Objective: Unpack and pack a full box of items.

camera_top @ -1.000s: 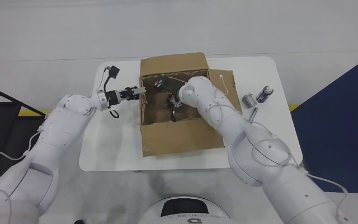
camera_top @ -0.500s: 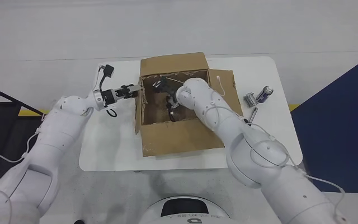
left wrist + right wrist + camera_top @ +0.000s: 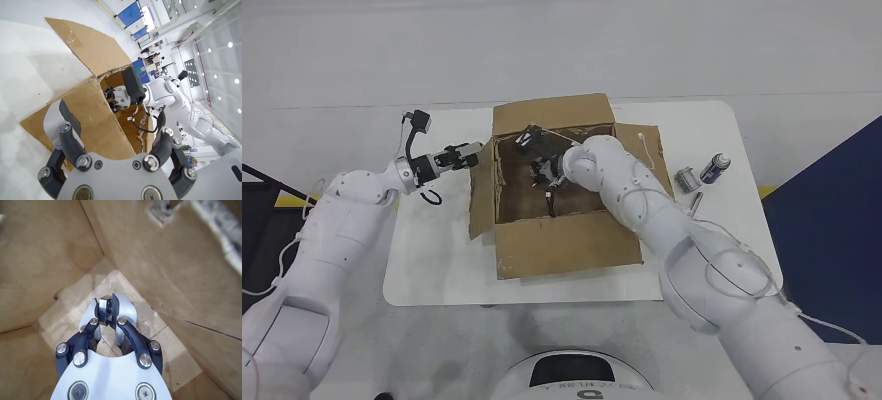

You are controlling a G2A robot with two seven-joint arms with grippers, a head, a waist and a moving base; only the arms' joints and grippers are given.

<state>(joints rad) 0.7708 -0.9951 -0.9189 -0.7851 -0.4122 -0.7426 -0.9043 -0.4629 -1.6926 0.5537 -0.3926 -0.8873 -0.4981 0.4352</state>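
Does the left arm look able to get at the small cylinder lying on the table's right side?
Probably not: the left gripper is beside the box, whose bulk and the right arm, holding a metal piece, stand between it and the small cylinder.

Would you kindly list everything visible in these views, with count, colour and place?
cardboard box: one, brown, flaps open, mid-table.
metal part: one, silver, inside the box, off its floor.
cylinder: one, dark with a silver end, on the table to the robot's right of the box.
small metal piece: one, grey, beside the cylinder.
thin rod: one, silver, on the table near those two.
table: one, white, under everything.
left gripper: one, black and silver, jaws open, at the box's left flap.
right gripper: one, white and black, jaws shut on the metal part, inside the box.
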